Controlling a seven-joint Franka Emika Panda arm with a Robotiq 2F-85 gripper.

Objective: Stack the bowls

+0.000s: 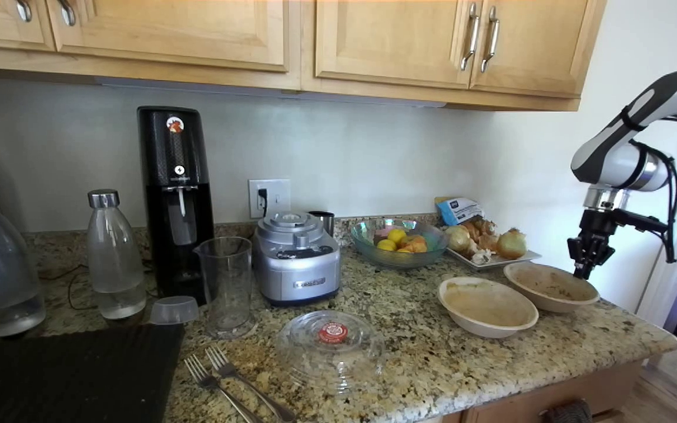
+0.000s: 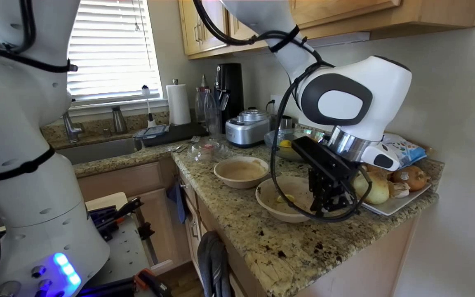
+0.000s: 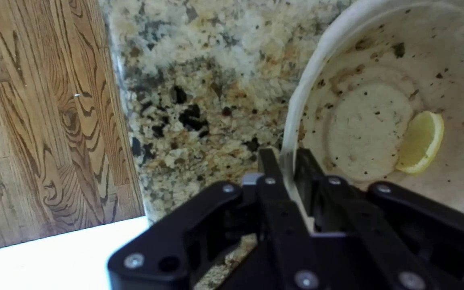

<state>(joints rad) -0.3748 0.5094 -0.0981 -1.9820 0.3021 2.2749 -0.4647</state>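
Observation:
Two wide, shallow beige bowls sit side by side on the granite counter. The bowl nearer the counter's end (image 1: 541, 281) also shows in an exterior view (image 2: 271, 202) and the wrist view (image 3: 371, 133); it holds dark specks and a lemon wedge (image 3: 421, 143). The other bowl (image 1: 487, 305) stands just beside it and shows in an exterior view (image 2: 241, 170); it is out of the wrist view. My gripper (image 3: 286, 155) points down and is closing on the first bowl's rim, one finger inside and one outside. In an exterior view, my gripper (image 1: 582, 274) is at that bowl's outer edge.
A plate of onions (image 1: 494, 258) and a glass bowl of fruit (image 1: 400, 249) stand behind the bowls. A clear plastic lid (image 1: 331, 346), forks (image 1: 238, 382) and a food processor (image 1: 297, 270) are farther along. The counter's end edge (image 3: 125, 121) is near my gripper, with wood floor beyond.

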